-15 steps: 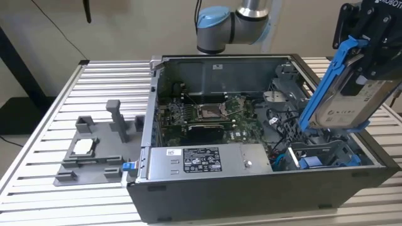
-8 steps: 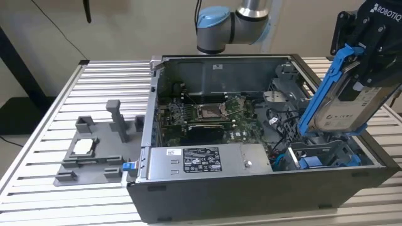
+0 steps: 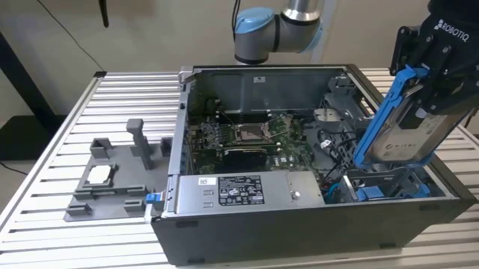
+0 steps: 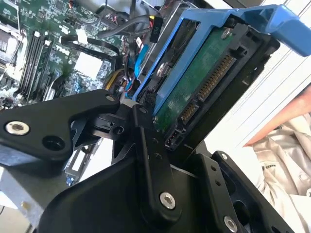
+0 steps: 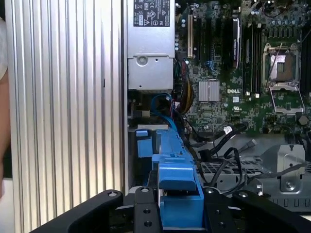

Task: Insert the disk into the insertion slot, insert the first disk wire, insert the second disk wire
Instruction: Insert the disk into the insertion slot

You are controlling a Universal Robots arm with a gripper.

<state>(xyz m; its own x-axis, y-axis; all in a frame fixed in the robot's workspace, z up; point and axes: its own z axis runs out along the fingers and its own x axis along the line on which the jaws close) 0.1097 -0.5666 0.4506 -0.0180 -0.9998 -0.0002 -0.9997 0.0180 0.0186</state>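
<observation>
Closest to the lens in both wrist views are the black links of the gripper [image 5: 179,209], clenched on the disk [image 5: 176,162] by the edges of its blue carrier frame. In the second wrist view the disk [image 4: 204,82] shows its green circuit side and connector row, with the gripper [image 4: 163,124] pressed against the frame.

From the exterior view the gripper [image 3: 438,92] holds the disk [image 3: 408,134] tilted, its upper end leaning toward the exterior view's right and its lower end hanging just above the insertion slot [image 3: 382,188] in the near corner of the computer case [image 3: 299,235]. The lower edge may already be touching the cage's rim, though that contact is hard to make out. The slot's blue tabs [image 5: 144,145] sit beside the power-supply box [image 3: 239,190], and loose cables lie between the slot and the motherboard [image 3: 247,134].

By this look the first step is in hand: the disk is carried to the slot but not seated, and neither wire is plugged in. Seating it would call for bringing the tilted frame square to the cage's rails and keeping it clear of the nearby cables.
</observation>
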